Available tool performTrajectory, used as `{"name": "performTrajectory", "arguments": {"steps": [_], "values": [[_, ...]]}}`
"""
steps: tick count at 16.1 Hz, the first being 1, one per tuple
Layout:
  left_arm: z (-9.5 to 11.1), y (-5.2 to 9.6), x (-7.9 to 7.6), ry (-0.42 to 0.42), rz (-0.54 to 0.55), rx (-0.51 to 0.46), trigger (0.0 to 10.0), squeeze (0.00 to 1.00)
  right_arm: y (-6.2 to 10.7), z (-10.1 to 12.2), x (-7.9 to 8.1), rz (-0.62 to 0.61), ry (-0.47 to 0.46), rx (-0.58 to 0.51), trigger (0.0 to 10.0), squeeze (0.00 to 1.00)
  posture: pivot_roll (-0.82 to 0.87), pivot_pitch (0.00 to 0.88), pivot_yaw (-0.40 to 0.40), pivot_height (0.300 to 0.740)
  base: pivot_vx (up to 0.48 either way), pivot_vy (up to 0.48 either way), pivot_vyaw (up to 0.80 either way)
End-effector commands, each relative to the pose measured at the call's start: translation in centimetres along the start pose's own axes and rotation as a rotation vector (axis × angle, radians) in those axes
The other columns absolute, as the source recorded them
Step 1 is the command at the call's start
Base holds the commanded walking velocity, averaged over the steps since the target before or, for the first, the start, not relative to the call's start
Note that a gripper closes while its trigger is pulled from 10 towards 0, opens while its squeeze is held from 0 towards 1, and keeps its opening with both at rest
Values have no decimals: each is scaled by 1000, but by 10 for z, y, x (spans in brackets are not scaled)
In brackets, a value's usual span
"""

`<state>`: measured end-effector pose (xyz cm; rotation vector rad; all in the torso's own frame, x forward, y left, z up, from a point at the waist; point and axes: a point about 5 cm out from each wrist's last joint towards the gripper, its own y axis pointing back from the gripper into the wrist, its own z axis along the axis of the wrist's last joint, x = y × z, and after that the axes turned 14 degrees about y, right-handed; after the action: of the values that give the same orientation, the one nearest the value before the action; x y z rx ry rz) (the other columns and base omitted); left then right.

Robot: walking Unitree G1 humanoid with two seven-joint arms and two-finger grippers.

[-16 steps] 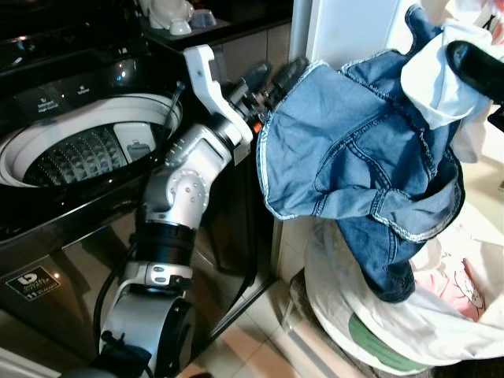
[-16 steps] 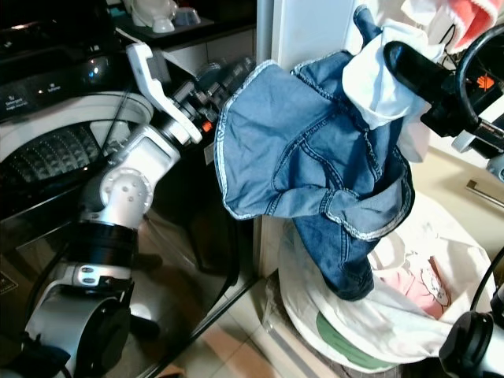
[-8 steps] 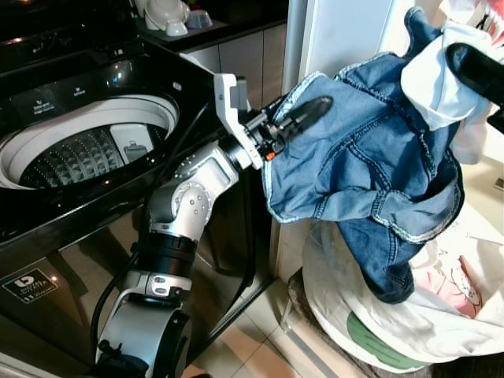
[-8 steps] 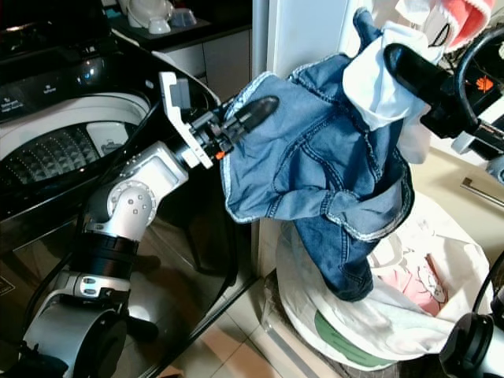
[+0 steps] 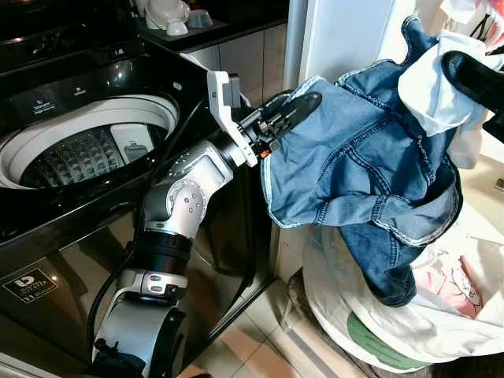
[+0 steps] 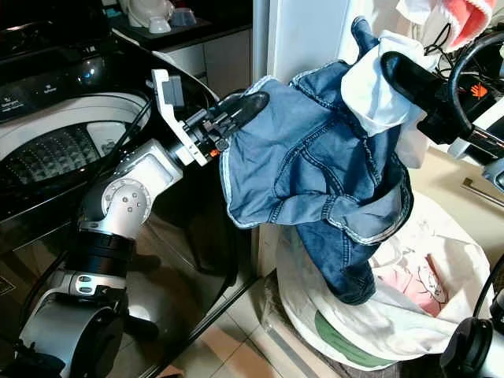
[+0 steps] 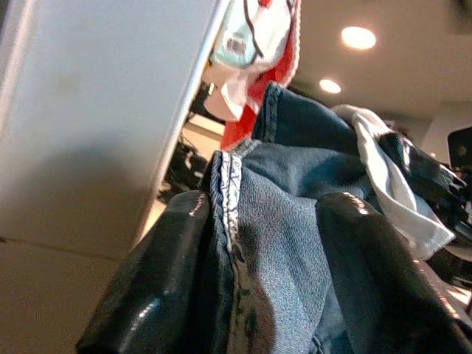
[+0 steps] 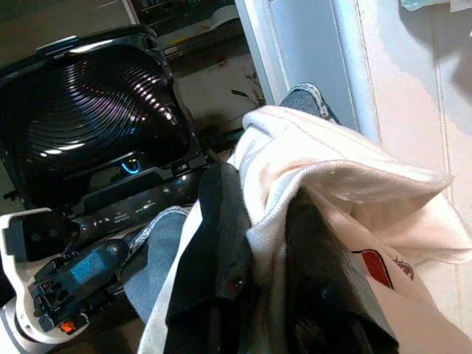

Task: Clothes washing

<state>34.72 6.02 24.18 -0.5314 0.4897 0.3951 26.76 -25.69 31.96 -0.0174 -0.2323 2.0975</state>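
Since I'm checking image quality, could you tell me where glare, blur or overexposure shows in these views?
Left eye view: sharp; glare spots on the washing machine lid. Left wrist view: ceiling lights blown out, left gripper fingers close and soft on the denim jacket. Right wrist view: white garment and wall overexposed.

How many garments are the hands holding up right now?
2. The denim jacket hangs from the right hand only; a white garment is clamped with it in the right hand. More laundry sits in the bag below, some possibly hidden.
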Motion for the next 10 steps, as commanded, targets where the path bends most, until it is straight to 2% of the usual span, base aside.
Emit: {"name": "performTrajectory", "arguments": {"steps": [1, 5, 6, 10], "values": [[-2, -2, -3, -13, -15, 40, 0, 0, 2, 9, 5, 22, 26, -48, 0, 0, -109, 0, 47, 740, 0, 0, 0], [-9, -2, -2, -22, 10, 94, 0, 0, 2, 9, 6, 22, 27, -49, 0, 0, -109, 0, 49, 740, 0, 0, 0], [-13, -2, 0, -65, 33, 142, 0, 0, 2, 9, 5, 21, 27, -47, 0, 0, -109, 0, 49, 740, 0, 0, 0], [-16, 0, 3, -71, 53, 163, 0, 0, 1, 9, 6, 21, 28, -47, 0, 0, -109, 0, 49, 740, 0, 0, 0]]}}
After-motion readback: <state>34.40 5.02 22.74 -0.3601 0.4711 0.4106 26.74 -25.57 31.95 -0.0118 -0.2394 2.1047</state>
